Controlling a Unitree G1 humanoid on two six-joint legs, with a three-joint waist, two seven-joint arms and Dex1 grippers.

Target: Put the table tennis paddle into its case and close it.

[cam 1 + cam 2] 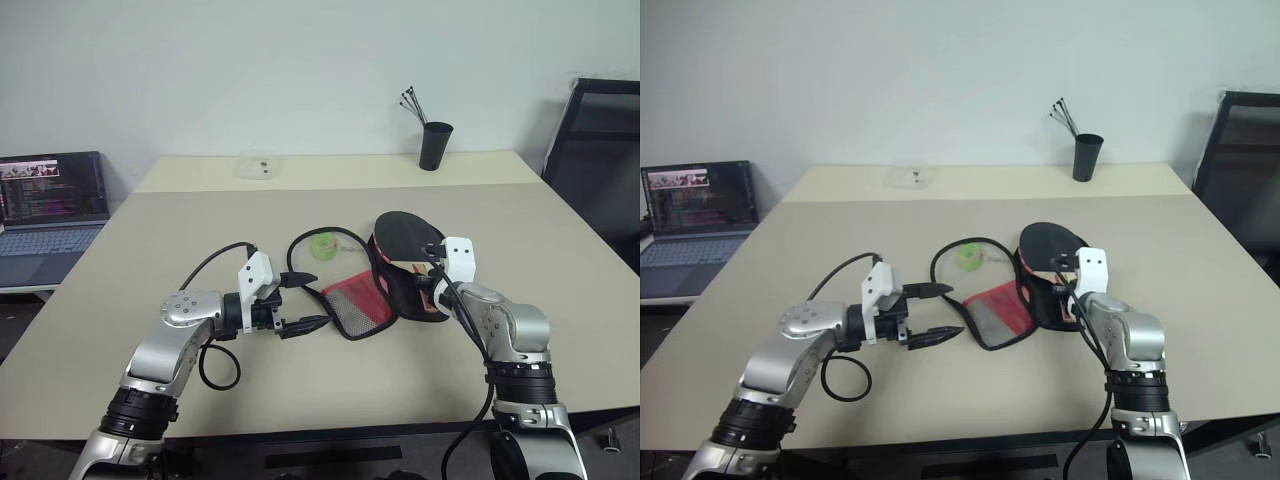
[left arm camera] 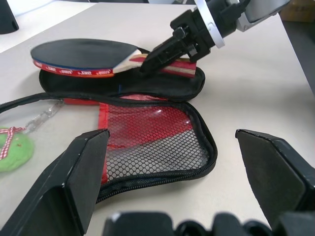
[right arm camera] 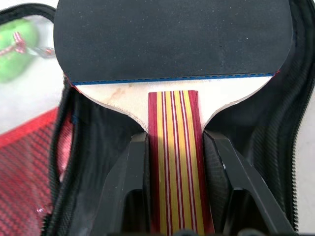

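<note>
Left end effector (image 1: 303, 301): jaws spread wide, holding nothing, hovering low over the counter (image 1: 200, 220) just at 9 o'clock of the case's open flap.
Case (image 1: 362, 305): unzipped and lying open; the mesh-and-red flap lies flat toward 9 o'clock, the black half beside it at 3 o'clock.
Right end effector (image 2: 162, 53): narrowed onto the striped handle, gripping the table tennis paddle (image 2: 83, 56).
Paddle position: blade over the black half, handle at the case's narrow end.
Long axis: handle toward 5 o'clock, blade toward 11 o'clock, lined up with the case.
Nearer arm: the left sits closest to the flap, likely the one to fold it over.
</note>
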